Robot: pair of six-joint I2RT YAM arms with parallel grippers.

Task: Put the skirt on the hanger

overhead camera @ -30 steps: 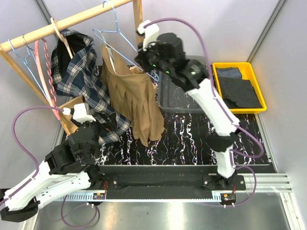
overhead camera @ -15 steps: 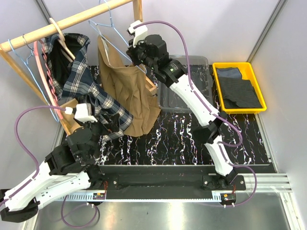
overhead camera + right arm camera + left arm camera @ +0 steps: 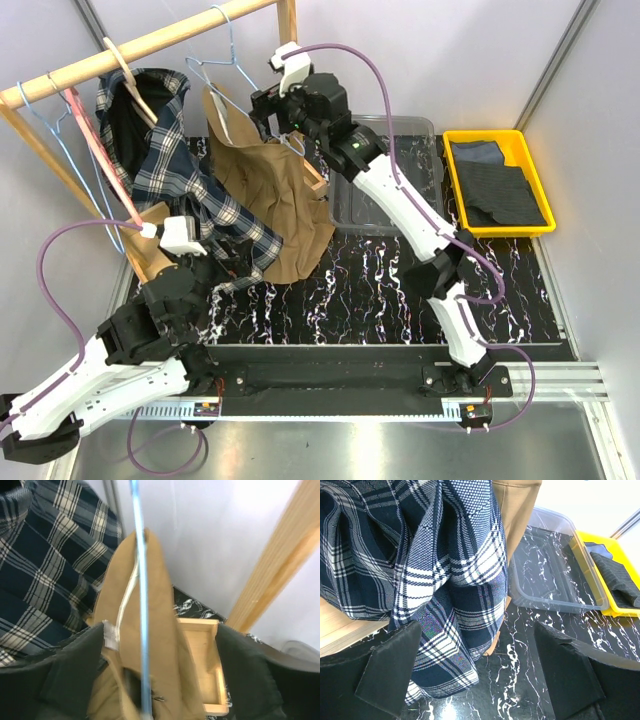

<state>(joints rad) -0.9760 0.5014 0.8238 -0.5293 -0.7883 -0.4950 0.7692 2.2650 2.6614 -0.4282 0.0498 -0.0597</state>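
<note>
The tan skirt (image 3: 160, 630) hung draped over the light-blue wire hanger (image 3: 139, 580), both lying between the right arm's fingers (image 3: 245, 670), which were spread wide and released. The left arm's fingers (image 3: 390, 665) were also spread apart, empty, facing a plaid shirt (image 3: 445, 580) low over the worktop (image 3: 520, 645)

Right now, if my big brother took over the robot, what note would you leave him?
Left claw: open, empty, low beside the plaid shirt.
Right claw: open, one finger on each side of the top of the skirt and the blue wire hanger.
The skirt hangs draped from the hanger, up by the wooden rail.
Done: the skirt looks to be on the hanger.
Left: check that the hook sits on the rail (I can't tell), then probably back the right arm away.
</note>
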